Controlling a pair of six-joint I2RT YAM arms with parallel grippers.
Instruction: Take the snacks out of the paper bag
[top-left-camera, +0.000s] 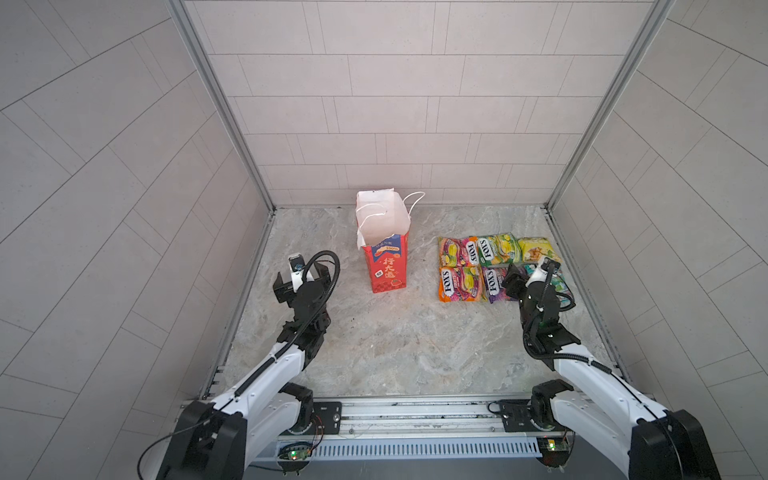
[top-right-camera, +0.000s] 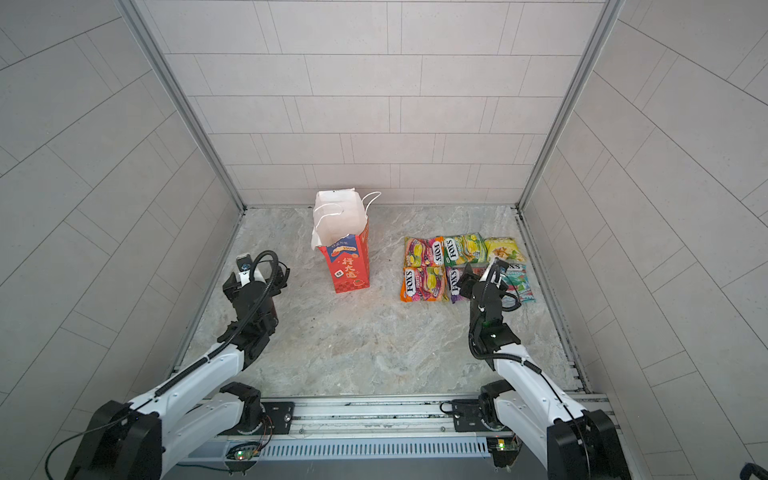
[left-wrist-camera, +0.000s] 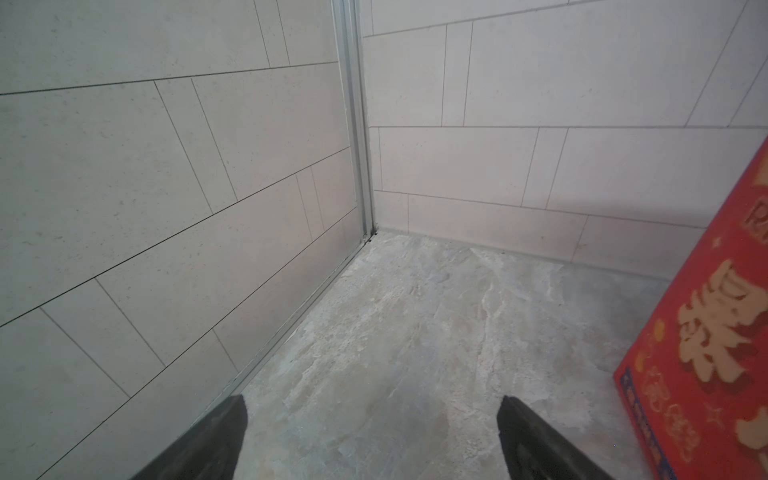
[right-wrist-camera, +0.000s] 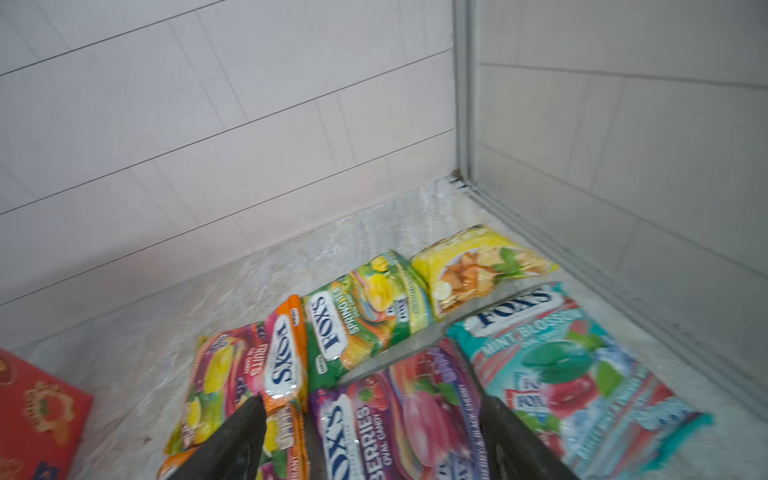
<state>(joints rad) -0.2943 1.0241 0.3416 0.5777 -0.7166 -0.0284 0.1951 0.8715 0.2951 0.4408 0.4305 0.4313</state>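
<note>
My left claw (left-wrist-camera: 374, 415) hangs released and empty over the bare table (left-wrist-camera: 395, 332), just beside the red paper bag (top-left-camera: 384, 266), which stands upright with its mouth open. My right claw (right-wrist-camera: 374, 419) is released too, its fingers spread above the purple Berries packet (right-wrist-camera: 415, 415). All six snacks (top-left-camera: 461, 284) lie in two rows to the right of the bag, apart from it.

The white-and-black left arm (top-left-camera: 278, 359) reaches away on the left, its black left gripper (left-wrist-camera: 374, 415) wide apart, holding nothing. The white-and-black right arm (top-left-camera: 579, 370) reaches away on the right, its black right gripper (right-wrist-camera: 372, 415) apart too.
</note>
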